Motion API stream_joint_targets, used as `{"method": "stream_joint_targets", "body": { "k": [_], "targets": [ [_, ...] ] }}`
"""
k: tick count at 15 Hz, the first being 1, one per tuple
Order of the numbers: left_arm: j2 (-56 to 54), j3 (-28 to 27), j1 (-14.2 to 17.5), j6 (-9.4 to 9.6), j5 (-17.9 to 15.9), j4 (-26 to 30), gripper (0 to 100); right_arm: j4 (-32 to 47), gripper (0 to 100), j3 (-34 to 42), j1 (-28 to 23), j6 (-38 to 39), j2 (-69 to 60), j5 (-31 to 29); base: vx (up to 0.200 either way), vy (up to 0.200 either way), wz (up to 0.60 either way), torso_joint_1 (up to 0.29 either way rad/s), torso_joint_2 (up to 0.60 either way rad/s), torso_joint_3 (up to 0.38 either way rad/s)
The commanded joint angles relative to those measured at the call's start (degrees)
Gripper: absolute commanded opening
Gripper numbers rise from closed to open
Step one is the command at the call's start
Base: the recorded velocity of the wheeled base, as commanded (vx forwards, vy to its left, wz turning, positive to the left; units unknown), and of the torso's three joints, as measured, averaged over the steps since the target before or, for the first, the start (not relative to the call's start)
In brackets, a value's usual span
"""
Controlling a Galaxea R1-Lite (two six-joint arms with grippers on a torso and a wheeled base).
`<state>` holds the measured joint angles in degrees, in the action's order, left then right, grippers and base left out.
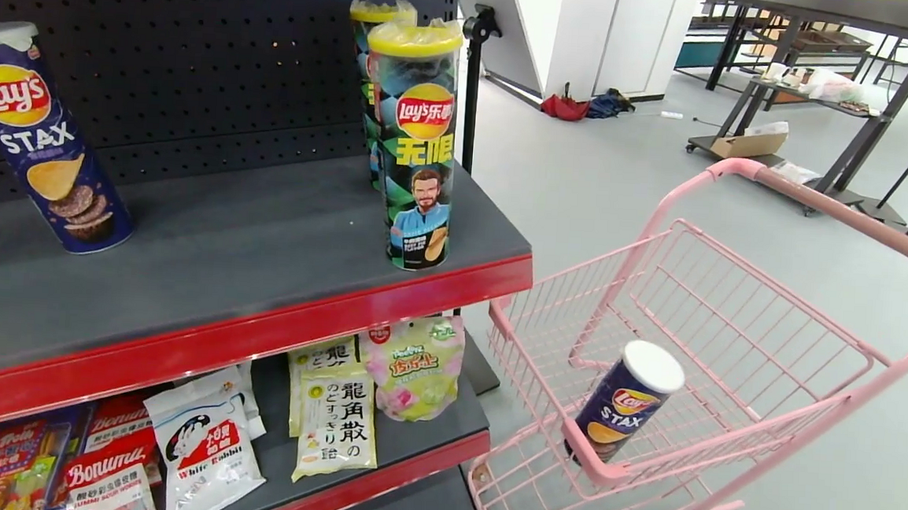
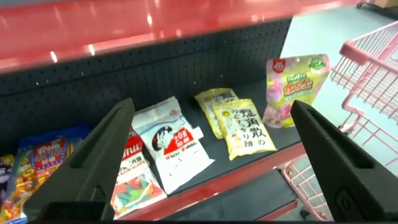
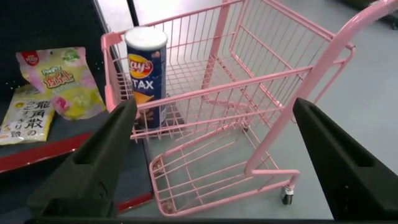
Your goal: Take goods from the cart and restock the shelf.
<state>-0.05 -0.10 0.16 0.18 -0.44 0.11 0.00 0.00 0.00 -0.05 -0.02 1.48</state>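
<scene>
Can (image 3: pixel 145 74) in cart (image 3: pixel 112 41) — apparently clear of right hand (image 3: pixel 212 104).

Grey shelf (image 1: pixel 224 272) with blue can (image 1: pixel 39 139), green cans (image 1: pixel 421 150); pink cart (image 1: pixel 820 200) with leaning can (image 1: pixel 630 412).

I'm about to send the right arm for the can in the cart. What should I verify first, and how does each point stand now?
1. Right gripper open and empty: ok.
2. Left gripper open and empty: ok.
3. Blue can in the pink cart has its lid up with nothing on top: ok.
4. Blue can standing straight rather than leaning on the wire wall: cannot tell.
5. Bare room on the top shelf between the shelved can and the green cans: ok.
6. Right gripper lined up around the blue can: not ok, the can lies farther off, outside the gap between the fingers.
</scene>
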Motion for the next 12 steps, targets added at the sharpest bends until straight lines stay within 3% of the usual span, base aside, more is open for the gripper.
{"method": "stream_joint_targets", "body": {
  "k": [1,5,12],
  "targets": [
    [0.05,0.01,0.02,-0.01,0.00,-0.02,100,0.00,100,0.00,0.00,-0.04,0.02,0.02,0.000,0.000,0.00,-0.183,0.55,0.364],
    [0.05,0.01,0.02,0.08,0.00,-0.02,100,0.00,100,0.00,0.00,0.14,0.02,0.02,0.000,0.000,0.00,-0.113,0.37,0.259],
    [0.05,0.01,0.02,0.08,0.00,-0.02,100,0.00,100,0.00,0.00,0.14,0.02,0.11,0.000,0.000,0.00,-0.006,0.02,0.015]
  ]
}}
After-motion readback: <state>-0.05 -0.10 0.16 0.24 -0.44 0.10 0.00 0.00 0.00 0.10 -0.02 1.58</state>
